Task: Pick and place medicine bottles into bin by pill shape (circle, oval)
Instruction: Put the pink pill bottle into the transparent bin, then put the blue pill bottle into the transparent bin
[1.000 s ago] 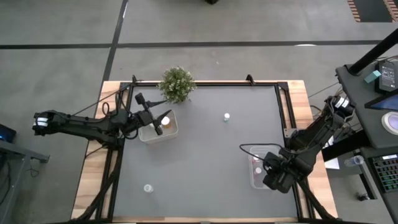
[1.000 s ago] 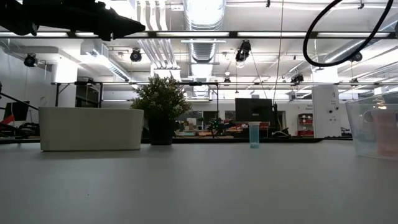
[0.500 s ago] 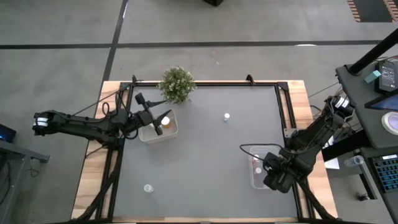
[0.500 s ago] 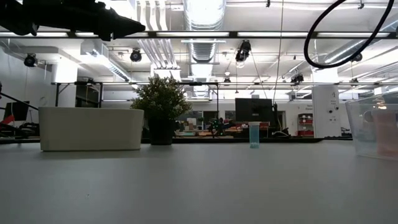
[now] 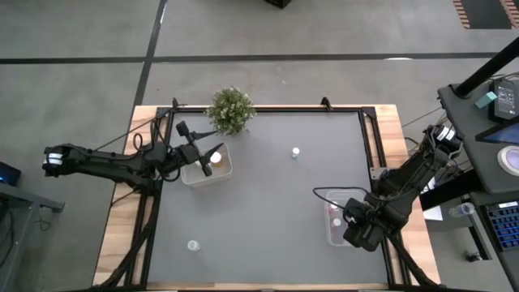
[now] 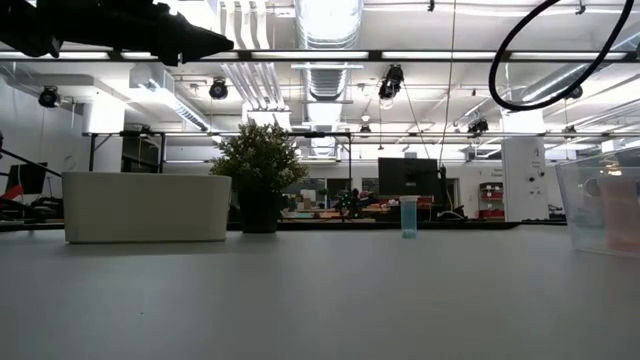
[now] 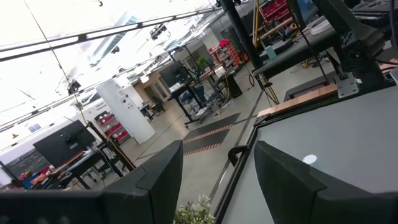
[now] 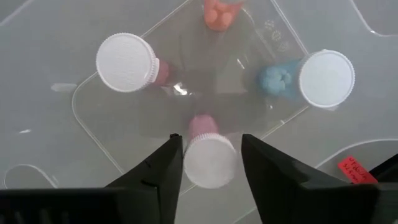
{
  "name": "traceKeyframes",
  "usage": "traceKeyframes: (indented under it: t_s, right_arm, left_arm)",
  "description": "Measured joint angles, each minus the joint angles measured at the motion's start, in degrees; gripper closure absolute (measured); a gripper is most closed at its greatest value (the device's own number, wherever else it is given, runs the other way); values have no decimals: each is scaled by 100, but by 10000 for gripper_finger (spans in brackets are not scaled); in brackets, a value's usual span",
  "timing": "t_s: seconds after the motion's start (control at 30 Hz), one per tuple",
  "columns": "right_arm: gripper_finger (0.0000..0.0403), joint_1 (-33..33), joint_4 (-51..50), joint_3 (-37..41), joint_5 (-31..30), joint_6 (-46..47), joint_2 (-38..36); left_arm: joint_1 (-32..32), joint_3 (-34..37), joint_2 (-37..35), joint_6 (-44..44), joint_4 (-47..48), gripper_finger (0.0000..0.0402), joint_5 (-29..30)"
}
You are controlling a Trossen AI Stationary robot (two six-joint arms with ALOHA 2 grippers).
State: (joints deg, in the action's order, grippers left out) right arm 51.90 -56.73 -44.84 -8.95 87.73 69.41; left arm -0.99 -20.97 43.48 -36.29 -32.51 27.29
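The right gripper (image 5: 357,229) hangs over the clear bin (image 5: 334,221) at the near right of the grey table (image 5: 268,211), and its wrist view looks straight down between its fingers (image 8: 152,177) into that bin. A white-capped bottle (image 8: 209,157) sits right between the two fingers, which stand a little apart on either side of its cap; whether they press on it or have let go cannot be told. Three more bottles lie in the bin's floor: one with pink pills (image 8: 132,63), one with blue pills (image 8: 311,79), and one with orange pills (image 8: 221,11) at the far edge of that view. The left gripper (image 5: 206,165) is above the white bin (image 5: 220,169) at the far left, beside the potted plant (image 5: 230,109), its fingers (image 7: 163,180) standing apart with nothing between them. A bright round cap (image 5: 216,156) shows inside that bin. Two bottles stand loose on the table: one (image 5: 295,152) toward the far middle and one (image 5: 192,244) at the near left
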Motion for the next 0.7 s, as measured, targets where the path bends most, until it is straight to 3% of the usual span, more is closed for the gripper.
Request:
traceKeyframes:
  t_s: [0.3, 0.7]
  right_arm:
    - [202, 0, -9, 0, 2, 15, -26]
    - [197, -4, -195, -15, -4, 270, -552]
  left_arm:
    - [0, 0, 0, 1, 0, 221, 0]
    - [2, 0, 0, 2, 0, 221, 0]
